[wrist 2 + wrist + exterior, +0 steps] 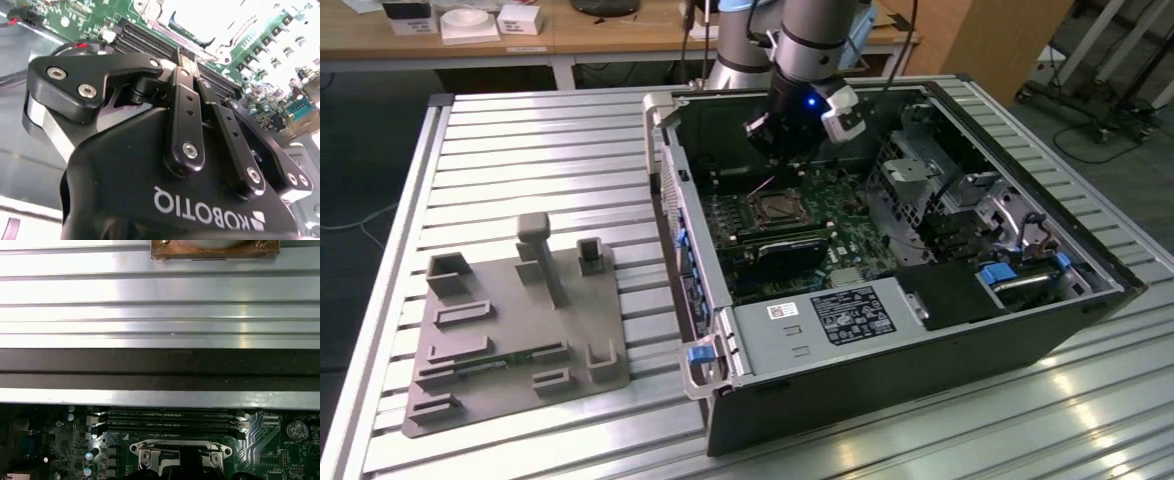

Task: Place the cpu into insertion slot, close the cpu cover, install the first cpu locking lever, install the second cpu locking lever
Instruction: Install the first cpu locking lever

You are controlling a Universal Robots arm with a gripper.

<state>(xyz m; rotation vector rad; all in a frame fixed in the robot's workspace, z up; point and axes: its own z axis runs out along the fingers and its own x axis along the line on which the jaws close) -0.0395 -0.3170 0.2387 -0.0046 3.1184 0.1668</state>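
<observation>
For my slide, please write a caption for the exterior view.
Robot claw poised above the insertion slot inside an open computer case.

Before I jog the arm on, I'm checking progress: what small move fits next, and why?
Probably a short descent toward the insertion slot: the gripper, fingers together, hangs above the board beside it, apparently touching nothing.

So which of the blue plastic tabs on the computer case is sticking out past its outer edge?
The blue tab at the case's near corner, beside the grey power supply; the other blue tabs sit inside the case, along the left side wall and by the drive bay.
</observation>
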